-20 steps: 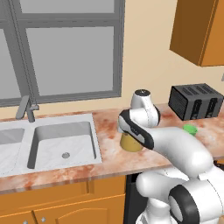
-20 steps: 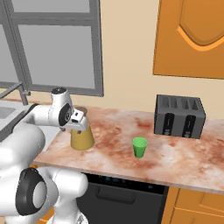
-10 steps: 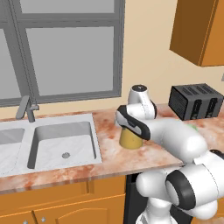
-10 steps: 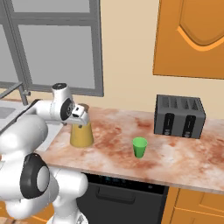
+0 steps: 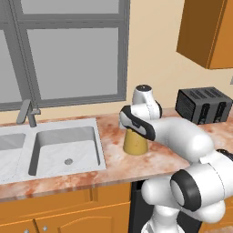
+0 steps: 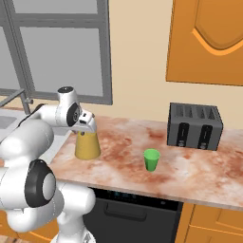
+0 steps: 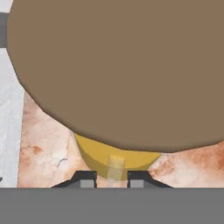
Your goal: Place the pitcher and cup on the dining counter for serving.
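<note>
**Jaws around the pitcher's handle**

The pitcher (image 6: 87,144) stands upright on the sink counter (image 6: 190,175), between the sink (image 5: 63,145) and the cup (image 6: 152,159). A second ago the gripper (image 7: 112,174) stood wide around it; now its fingertips (image 7: 87,178) stand apart on either side of the handle under the brown lid (image 7: 118,65), not yet gripping it. Gripping looks next. Count: one pitcher, one cup, one toaster (image 6: 194,126).

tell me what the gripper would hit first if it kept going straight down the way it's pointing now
The gripper points straight down over the pitcher, its fingertips close on either side of the handle. Going on, it would likely meet the pitcher's flaring glass shoulder first, with the counter beneath; depth is hard to judge.
</note>
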